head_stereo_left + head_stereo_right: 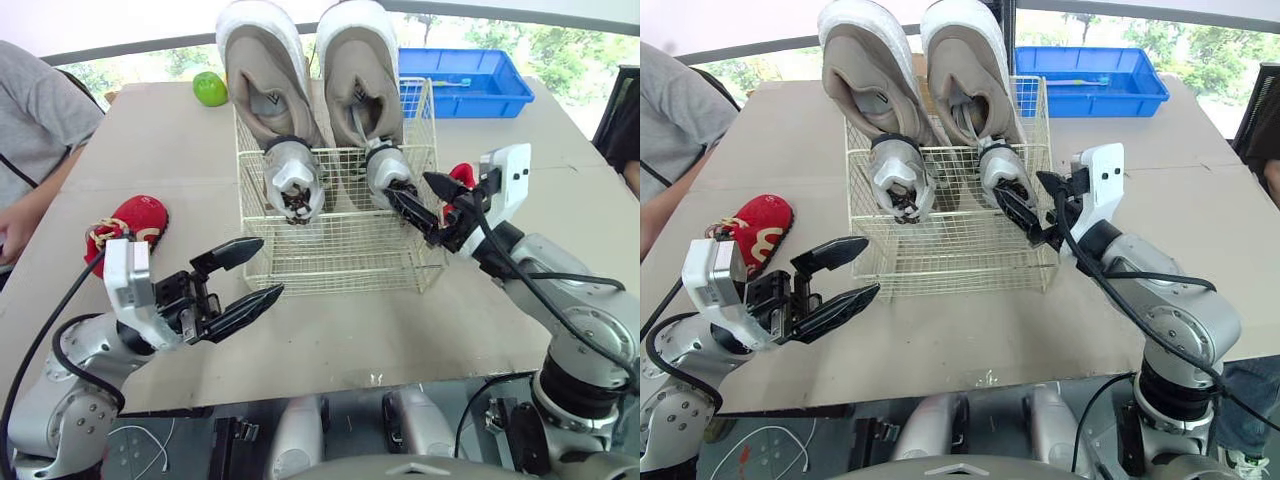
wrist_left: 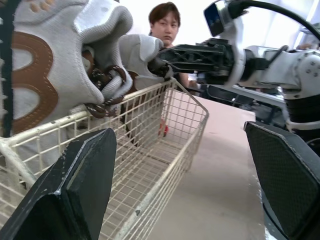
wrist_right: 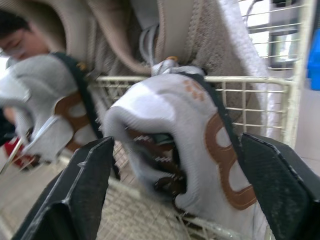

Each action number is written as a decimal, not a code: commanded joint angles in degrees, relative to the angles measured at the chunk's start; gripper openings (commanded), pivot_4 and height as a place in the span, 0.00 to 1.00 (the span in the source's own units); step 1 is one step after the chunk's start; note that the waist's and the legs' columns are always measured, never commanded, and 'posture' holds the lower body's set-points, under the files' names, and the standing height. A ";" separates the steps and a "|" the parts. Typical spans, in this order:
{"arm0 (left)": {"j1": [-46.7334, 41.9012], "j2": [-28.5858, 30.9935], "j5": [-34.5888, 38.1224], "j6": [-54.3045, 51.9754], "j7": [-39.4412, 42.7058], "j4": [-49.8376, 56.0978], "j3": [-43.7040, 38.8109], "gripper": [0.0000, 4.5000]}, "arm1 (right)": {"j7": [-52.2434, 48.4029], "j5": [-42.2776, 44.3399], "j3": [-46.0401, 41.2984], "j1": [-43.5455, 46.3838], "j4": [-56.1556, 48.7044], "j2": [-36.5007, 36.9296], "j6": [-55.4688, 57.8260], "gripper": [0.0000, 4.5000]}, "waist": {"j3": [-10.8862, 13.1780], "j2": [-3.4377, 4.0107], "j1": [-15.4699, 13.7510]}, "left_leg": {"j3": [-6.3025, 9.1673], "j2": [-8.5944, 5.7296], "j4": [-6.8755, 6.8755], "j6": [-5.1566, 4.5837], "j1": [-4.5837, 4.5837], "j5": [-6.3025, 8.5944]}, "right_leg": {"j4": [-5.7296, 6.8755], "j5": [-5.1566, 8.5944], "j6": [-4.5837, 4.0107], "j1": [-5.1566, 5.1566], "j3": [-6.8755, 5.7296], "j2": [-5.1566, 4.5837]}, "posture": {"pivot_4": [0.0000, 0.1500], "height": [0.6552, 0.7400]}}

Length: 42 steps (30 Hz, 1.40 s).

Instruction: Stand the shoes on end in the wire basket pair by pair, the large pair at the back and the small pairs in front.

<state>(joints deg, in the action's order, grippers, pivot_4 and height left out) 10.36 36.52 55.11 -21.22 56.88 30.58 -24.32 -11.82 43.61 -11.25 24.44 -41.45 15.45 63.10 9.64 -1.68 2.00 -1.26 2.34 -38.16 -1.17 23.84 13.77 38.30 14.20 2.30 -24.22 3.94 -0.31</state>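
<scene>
– If you look in the basket [image 1: 340,262], how much is done?

– A lot, I think. The big pair [image 1: 262,75] stands on end at the back. The grey pair [image 1: 293,180] stands just in front of it.

– So what is left?

– The red pair, I guess. One red shoe [image 1: 135,222] lies on the table [image 1: 330,340] on the left, well away from the basket. The other red shoe [image 1: 461,176] peeks out beside the basket on the right, behind the right gripper [image 1: 407,186].

– What are the grippers doing?

– The left gripper [image 1: 270,266] hangs wide open in front of the basket and holds nothing. The right gripper is open too, with a finger on each side of the right grey shoe. I can't tell if it touches.

– Any words to read?

– No real words. The grey shoes have a brown mark [image 2: 25,65] that looks like a B. The red shoe on the left has a yellow squiggle [image 1: 762,240], but I can't read it.
</scene>
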 commanded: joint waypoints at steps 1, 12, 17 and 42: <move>-0.32 -1.01 3.28 -0.70 -4.47 1.34 -2.76 0.99 | -6.03 1.25 -4.36 -0.47 0.75 5.26 -6.06 0.81 | 0.01 0.01 0.09 | -0.01 -0.01 0.00 0.00 0.00 0.00 | -0.07 -0.01 0.01 0.04 -0.03 -0.05 | 1.00 1.00; 2.67 -5.70 8.32 -2.99 -23.67 -3.94 -13.14 0.99 | -35.65 3.92 -2.17 -6.31 -0.68 19.56 -25.57 0.81 | 0.04 0.05 0.37 | 0.07 0.03 0.45 -0.03 -0.06 0.02 | -0.34 -0.25 0.04 0.04 -0.09 0.07 | 1.00 1.00; 6.62 -6.63 -1.76 0.99 -30.95 -9.28 -19.20 0.99 | -41.89 2.49 2.91 -9.07 -0.07 21.01 -30.50 0.81 | 0.05 0.02 0.34 | 0.06 0.04 0.45 -0.03 -0.10 0.02 | -0.33 -0.20 -0.06 0.04 -0.07 0.12 | 1.00 1.00; -8.54 8.62 -22.39 7.75 -12.90 -48.48 -12.00 0.59 | -43.79 2.33 7.92 -12.35 -0.60 22.35 -35.78 0.82 | -0.05 -0.27 -0.33 | 0.03 -0.10 0.44 -0.02 -0.06 0.01 | -0.34 -0.19 -0.13 0.05 -0.31 -0.59 | 1.00 1.00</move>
<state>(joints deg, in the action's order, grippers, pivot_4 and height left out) 2.21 44.66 32.91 -14.83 43.15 -17.96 -35.67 -55.80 45.48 -2.68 12.12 -40.00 37.27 28.36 9.59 -1.95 1.67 -1.21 2.25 -37.73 -1.19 23.79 13.78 37.96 13.99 2.20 -24.18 3.60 -0.94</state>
